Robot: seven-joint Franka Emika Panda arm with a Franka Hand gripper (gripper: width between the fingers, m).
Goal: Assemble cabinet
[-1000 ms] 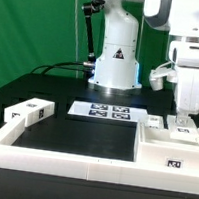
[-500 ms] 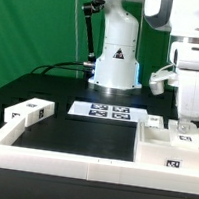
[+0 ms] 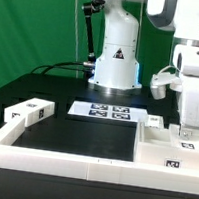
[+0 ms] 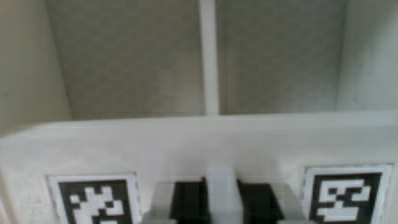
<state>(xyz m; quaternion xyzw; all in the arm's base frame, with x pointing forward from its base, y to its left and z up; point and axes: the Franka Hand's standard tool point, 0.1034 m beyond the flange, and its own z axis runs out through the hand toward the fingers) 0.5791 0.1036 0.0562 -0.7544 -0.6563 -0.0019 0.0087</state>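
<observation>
My end effector (image 3: 189,132) sits low over the cabinet (image 3: 169,156), a matte white tagged box at the exterior view's right. Its jaws are nearly closed. Past the white border rail (image 3: 60,161) lies the black table (image 3: 78,135), then the marker board (image 3: 108,113) and a green backdrop (image 3: 36,29).

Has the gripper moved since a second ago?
Yes. The gripper has shifted toward the exterior view's right, farther from the marker board.

Bright even light; wrist view blurred, soft.
</observation>
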